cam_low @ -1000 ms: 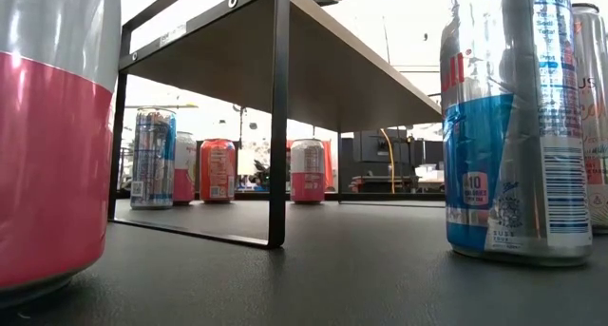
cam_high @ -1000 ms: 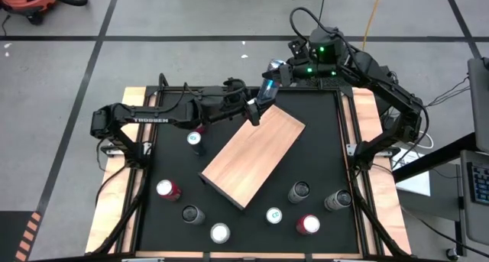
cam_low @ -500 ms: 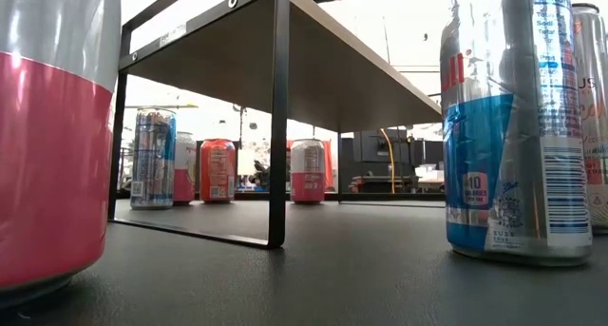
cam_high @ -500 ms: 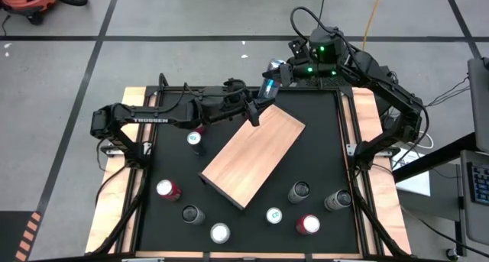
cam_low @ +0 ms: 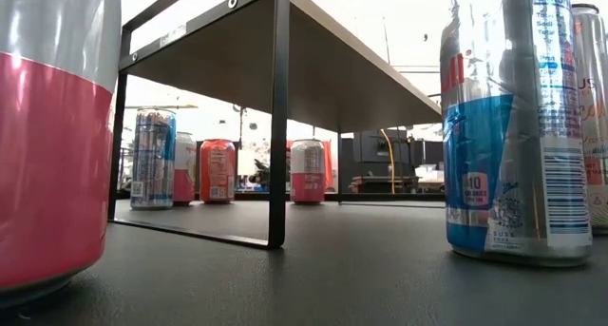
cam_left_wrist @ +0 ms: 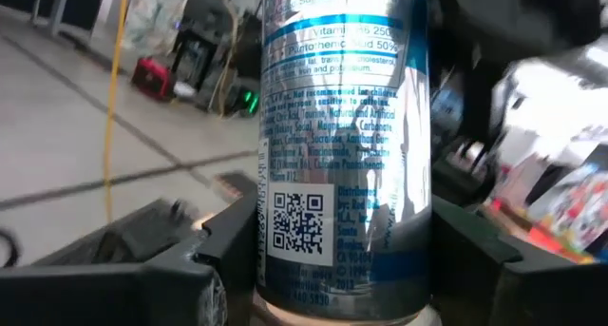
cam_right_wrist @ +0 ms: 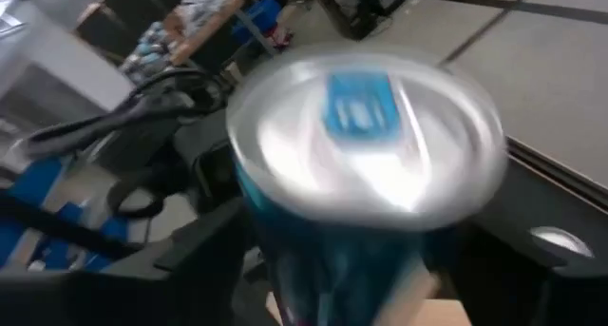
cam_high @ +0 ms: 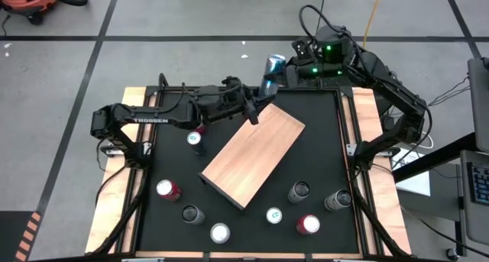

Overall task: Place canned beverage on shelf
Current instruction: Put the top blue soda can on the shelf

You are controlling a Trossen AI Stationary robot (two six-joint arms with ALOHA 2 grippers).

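A blue-and-silver beverage can [cam_high: 269, 79] is held in the air near the far corner of the tan wooden shelf [cam_high: 252, 151], which lies askew mid-table. My left gripper [cam_high: 260, 101] reaches in from the table's left and is shut on the can [cam_left_wrist: 342, 155]. My right gripper [cam_high: 293, 71] hovers open just to the right of the can's top [cam_right_wrist: 366, 126] and touches nothing. The low view shows the shelf's underside [cam_low: 332, 69] and its black legs. My left gripper pinches the can's lower body [cam_left_wrist: 275, 240] between its two fingers, one on each side. The fingers come in about level from the table's left, across the can. A tan surface shows right under the can's base [cam_left_wrist: 285, 312].
Several more cans stand on the black tabletop: two by the left arm [cam_high: 195, 140], others along the near edge [cam_high: 220, 233] and near right [cam_high: 308, 224]. In the low view a pink can [cam_low: 47, 145] and a blue one [cam_low: 513, 126] stand close by.
My right gripper has come off the can's top and drawn back a little toward the table's right edge, so the silver top now shows bare from above. The can has stayed near the shelf's far corner in my left gripper.
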